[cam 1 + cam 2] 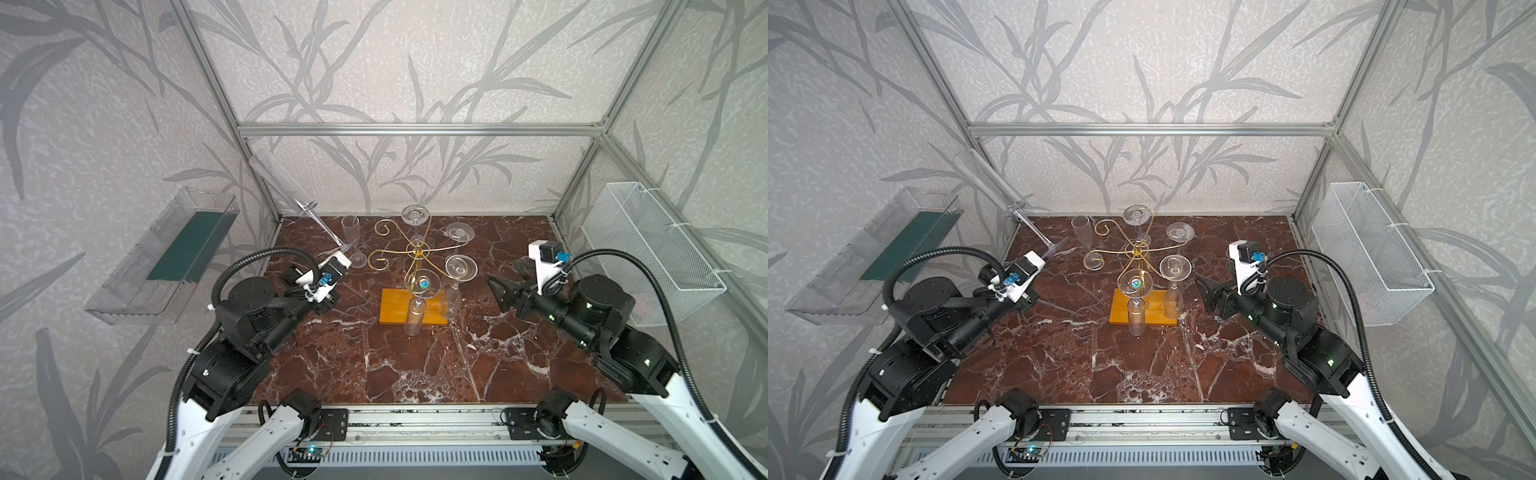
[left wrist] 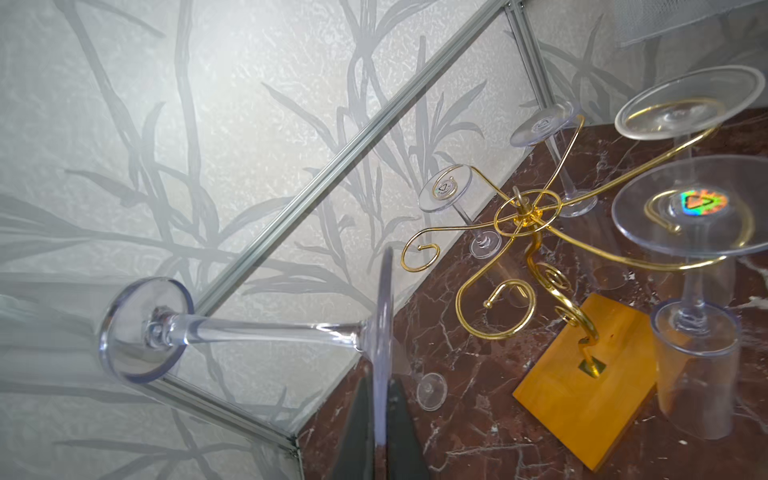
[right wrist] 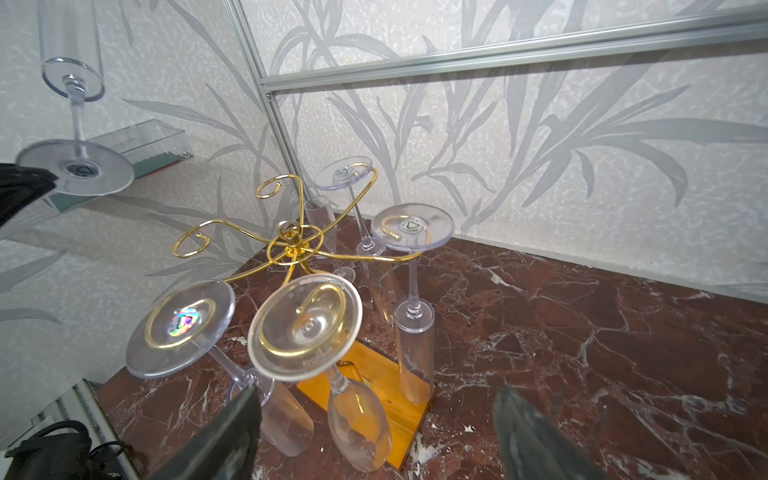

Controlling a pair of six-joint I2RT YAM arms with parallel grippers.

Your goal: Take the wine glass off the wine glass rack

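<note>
The gold wire wine glass rack (image 1: 417,249) (image 1: 1136,249) stands mid-table on its orange wooden base (image 1: 399,307). Several clear glasses hang upside down from its scroll arms (image 3: 305,328). My left gripper (image 1: 343,251) (image 2: 380,378) is shut on the foot of a wine glass (image 1: 324,226) (image 2: 270,330) (image 3: 75,166). It is clear of the rack, to its left, tilted up toward the back left corner. To the right of the rack, my right gripper (image 1: 498,293) (image 3: 376,390) stands open and empty, facing the nearest hanging glasses.
One flute (image 1: 351,232) stands upright on the marble table behind the rack's left arms. A clear plastic bin (image 1: 166,257) hangs on the left wall and a white wire basket (image 1: 656,253) on the right wall. Aluminium frame posts (image 1: 257,174) rise at the back corners.
</note>
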